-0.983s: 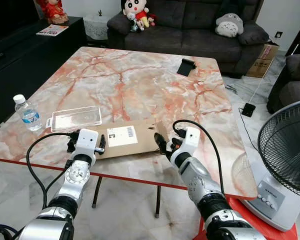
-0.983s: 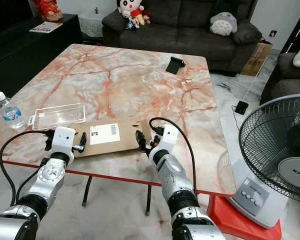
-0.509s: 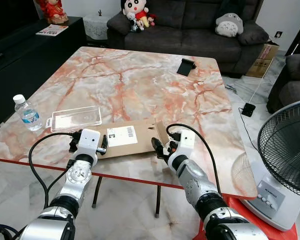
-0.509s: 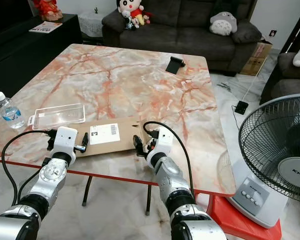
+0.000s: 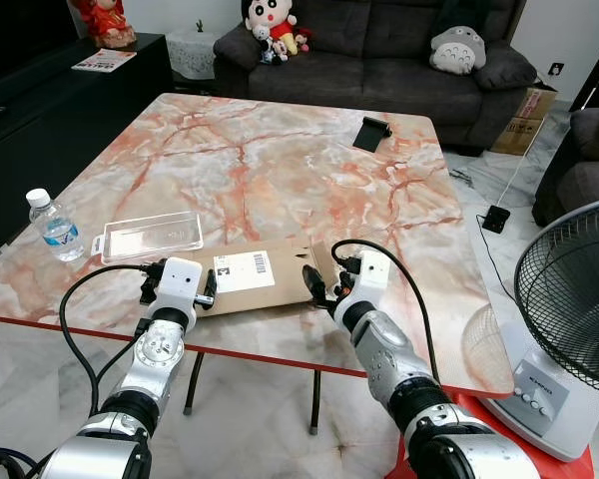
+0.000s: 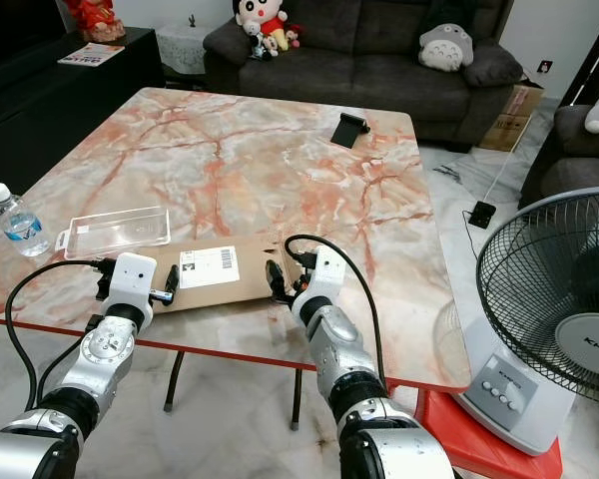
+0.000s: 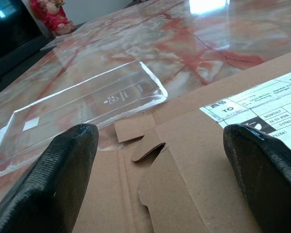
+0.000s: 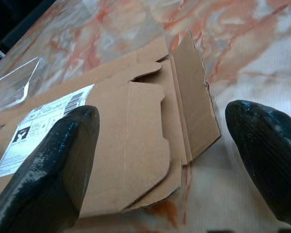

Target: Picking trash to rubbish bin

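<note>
A flattened brown cardboard box (image 5: 280,286) with a white shipping label lies near the front edge of the marble table (image 5: 280,170). My left gripper (image 5: 177,290) sits at the box's left end, open, its fingers (image 7: 63,179) spread wide over the cardboard (image 7: 194,160). At the box's right end is my right gripper (image 5: 328,283), also open, with its fingertips (image 8: 53,165) straddling the folded flaps (image 8: 136,121). Neither holds anything. A clear plastic tray (image 5: 152,237) lies just behind the box's left part, and a small water bottle (image 5: 55,227) stands left of it.
A small black object (image 5: 371,132) lies at the table's far right. A dark sofa (image 5: 379,50) with plush toys stands behind the table and a black cabinet (image 5: 40,110) runs along the left. A standing fan (image 5: 579,309) is close on the right.
My right gripper has moved a little left and forward, onto the box's right end. The left gripper has barely shifted.
</note>
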Controlling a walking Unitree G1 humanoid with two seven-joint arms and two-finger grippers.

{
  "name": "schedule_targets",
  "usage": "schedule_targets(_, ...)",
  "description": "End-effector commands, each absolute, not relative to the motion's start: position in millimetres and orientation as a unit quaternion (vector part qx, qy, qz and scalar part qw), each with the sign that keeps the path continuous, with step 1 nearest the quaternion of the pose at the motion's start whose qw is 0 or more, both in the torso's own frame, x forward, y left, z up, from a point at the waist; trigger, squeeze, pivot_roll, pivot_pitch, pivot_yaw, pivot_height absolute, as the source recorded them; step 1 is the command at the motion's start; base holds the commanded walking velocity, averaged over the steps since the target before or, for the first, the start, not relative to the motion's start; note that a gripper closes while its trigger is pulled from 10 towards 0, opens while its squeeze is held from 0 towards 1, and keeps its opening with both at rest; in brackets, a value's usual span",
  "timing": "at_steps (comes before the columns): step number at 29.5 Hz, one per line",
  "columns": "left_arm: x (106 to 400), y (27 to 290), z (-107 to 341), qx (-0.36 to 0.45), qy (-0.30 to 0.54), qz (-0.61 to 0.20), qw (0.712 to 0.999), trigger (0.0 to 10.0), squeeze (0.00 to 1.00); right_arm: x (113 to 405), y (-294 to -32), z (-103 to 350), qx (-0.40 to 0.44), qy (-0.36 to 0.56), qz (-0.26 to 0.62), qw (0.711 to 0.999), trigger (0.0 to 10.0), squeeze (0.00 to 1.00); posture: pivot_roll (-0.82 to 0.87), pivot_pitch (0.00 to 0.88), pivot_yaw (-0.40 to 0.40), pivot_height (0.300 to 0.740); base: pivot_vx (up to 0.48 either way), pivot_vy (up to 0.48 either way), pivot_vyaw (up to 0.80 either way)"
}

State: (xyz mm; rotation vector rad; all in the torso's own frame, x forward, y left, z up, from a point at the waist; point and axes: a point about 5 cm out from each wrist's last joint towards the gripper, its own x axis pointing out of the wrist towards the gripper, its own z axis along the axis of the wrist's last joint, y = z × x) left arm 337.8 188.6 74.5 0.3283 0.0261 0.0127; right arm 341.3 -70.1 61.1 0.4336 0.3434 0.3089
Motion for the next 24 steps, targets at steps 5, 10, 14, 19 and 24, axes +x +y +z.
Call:
schedule_targets(5, 340.6, 184.4, 77.4, 0.165, 0.010, -0.003, 0.986, 10.0, 0.00, 342.9, -60.1, 65.0, 0.202, 0.166, 0.166, 0.951, 10.0, 0.00, 0.07, 0.007, -0.055, 0.740, 0.000, 0.000, 0.00)
schedule_targets(10, 340.6, 183.6, 77.4, 0.166, 0.009, -0.005, 0.986, 10.0, 0.00, 343.0, -59.5, 64.6, 0.200, 0.168, 0.164, 0.951, 10.0, 0.00, 0.08, 0.007, -0.055, 0.740, 0.000, 0.000, 0.00)
schedule_targets(14, 340.5, 182.1, 77.1, 0.166, 0.008, -0.008, 0.986, 10.0, 0.00, 343.0, -54.2, 66.2, 0.197, 0.164, 0.171, 0.951, 10.0, 0.00, 0.08, 0.011, -0.058, 0.740, 0.000, 0.000, 0.00)
schedule_targets(19, 340.1, 181.1, 76.6, 0.165, 0.008, -0.009, 0.986, 10.0, 0.00, 342.9, -52.3, 66.8, 0.195, 0.160, 0.173, 0.952, 2.7, 0.00, 0.09, 0.012, -0.059, 0.740, 0.000, 0.000, 0.00)
schedule_targets(24, 339.9, 179.9, 76.3, 0.165, 0.008, -0.011, 0.986, 10.0, 0.00, 341.6, -49.5, 65.6, 0.193, 0.164, 0.180, 0.951, 0.0, 0.00, 0.09, 0.011, -0.061, 0.740, 0.000, 0.000, 0.00)
